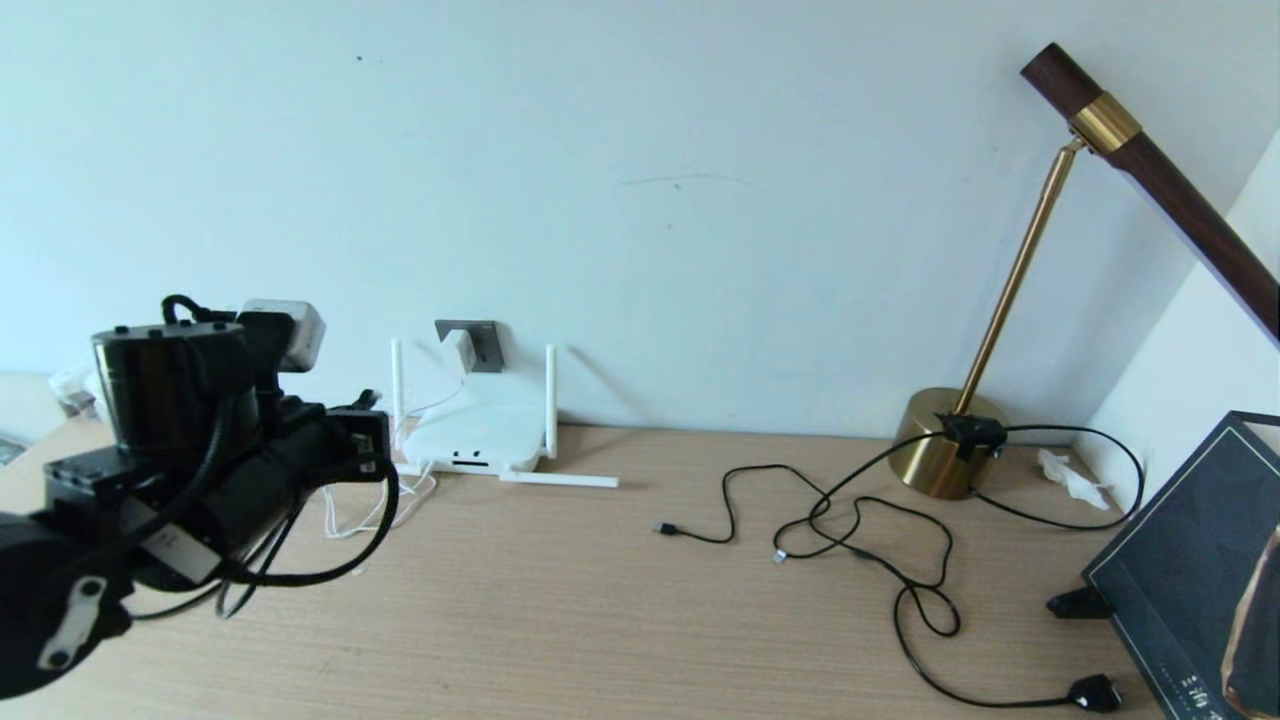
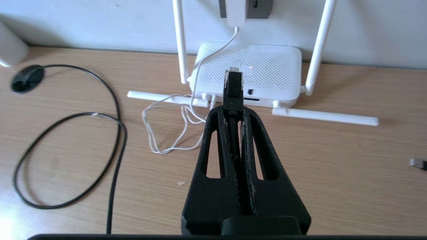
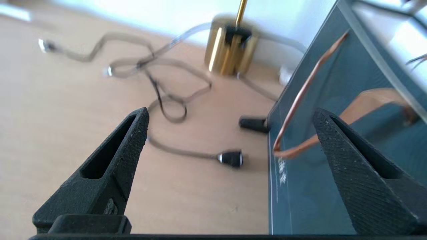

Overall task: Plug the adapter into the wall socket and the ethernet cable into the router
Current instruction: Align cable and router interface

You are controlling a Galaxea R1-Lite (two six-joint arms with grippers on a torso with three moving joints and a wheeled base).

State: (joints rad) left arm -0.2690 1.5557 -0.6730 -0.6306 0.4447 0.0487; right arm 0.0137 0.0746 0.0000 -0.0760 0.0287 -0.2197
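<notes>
Our left hand (image 2: 233, 110) gripped the ethernet cable (image 2: 234, 88) by its plug, just short of the router (image 2: 267, 66) ahead; we judged it needed squaring with a port before pushing.

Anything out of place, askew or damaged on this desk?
Two of the router's four antennas lie flat on the desk while two stand upright. A crumpled tissue sits beside the lamp base. No visible damage.
</notes>
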